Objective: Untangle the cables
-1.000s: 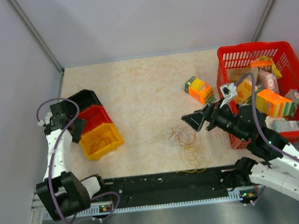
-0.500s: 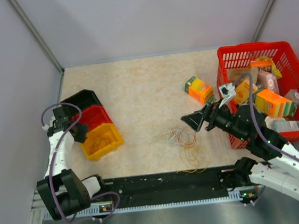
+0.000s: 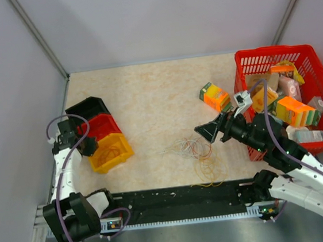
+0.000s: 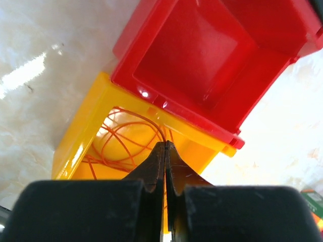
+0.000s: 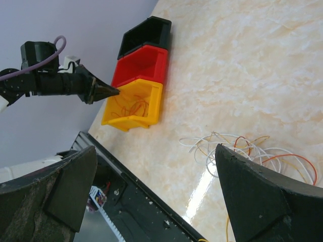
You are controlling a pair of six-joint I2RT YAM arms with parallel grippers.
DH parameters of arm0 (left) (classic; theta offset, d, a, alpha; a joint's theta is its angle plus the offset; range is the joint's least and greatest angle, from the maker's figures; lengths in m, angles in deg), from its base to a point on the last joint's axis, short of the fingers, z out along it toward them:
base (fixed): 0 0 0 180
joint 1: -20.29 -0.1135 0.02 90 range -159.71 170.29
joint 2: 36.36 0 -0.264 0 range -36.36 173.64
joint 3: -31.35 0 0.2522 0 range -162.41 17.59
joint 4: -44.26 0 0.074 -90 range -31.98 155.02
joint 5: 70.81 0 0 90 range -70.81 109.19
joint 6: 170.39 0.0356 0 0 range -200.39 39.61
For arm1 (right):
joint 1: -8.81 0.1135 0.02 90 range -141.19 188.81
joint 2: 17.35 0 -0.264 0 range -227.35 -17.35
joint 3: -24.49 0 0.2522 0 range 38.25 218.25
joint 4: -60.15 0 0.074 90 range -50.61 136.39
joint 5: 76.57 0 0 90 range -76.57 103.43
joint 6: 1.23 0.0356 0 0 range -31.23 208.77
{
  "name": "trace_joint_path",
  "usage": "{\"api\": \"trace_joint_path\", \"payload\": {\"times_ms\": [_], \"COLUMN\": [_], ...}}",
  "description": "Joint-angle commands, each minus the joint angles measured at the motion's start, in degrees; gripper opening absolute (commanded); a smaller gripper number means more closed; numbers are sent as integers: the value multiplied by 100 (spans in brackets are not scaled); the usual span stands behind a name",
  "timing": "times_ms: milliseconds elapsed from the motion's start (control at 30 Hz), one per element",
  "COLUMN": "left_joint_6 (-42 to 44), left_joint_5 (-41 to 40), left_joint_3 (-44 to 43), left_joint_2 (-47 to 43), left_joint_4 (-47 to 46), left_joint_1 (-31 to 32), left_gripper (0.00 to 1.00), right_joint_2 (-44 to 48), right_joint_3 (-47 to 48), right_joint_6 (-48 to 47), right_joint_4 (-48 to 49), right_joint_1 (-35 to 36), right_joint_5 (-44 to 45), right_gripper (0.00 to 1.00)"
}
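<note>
My left pincer has its two black fingers pressed flat together, with nothing that I can make out between them. It hangs over the back left part of the yellow bin, tip pointing down at the rim. Inside that bin a thin orange cable lies coiled in loose loops against the floor and walls. Butted against the yellow bin is a red bin, and beyond that, in the overhead view, a black bin, the three in a slanted row on the left side of the table.

My right pincer stands wide apart and grips nothing. It hovers above the table, just to the right of the cables. These lie as a small loose tangle of white, red and orange wires near the middle of the table's front half, well apart from the bins. A few orange and yellow loops spread out just in front of the tangle.

An orange and green carton sits on the table beside the red basket, which holds more packets. Their print is too small for me to read
</note>
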Motion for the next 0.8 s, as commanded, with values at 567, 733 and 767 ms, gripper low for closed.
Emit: {"api": "trace_joint_path", "payload": {"times_ms": [567, 733, 767], "left_joint_6": [926, 1243, 1278], "left_joint_5": [2190, 1932, 1852], "left_joint_3": [-154, -101, -84], "left_joint_2": [-1655, -1701, -1569], "left_joint_4": [-376, -1722, -1959], "left_joint_1": [300, 2748, 3294], "left_gripper": [67, 67, 66], "right_joint_2": [-1047, -1241, -1293], "right_joint_3": [-726, -919, -955], "right_joint_6": [-446, -569, -596], "right_joint_4": [-496, -533, -506], "right_joint_1": [-48, -39, -39], "right_joint_5": [207, -222, -301], "right_gripper": [99, 84, 81]}}
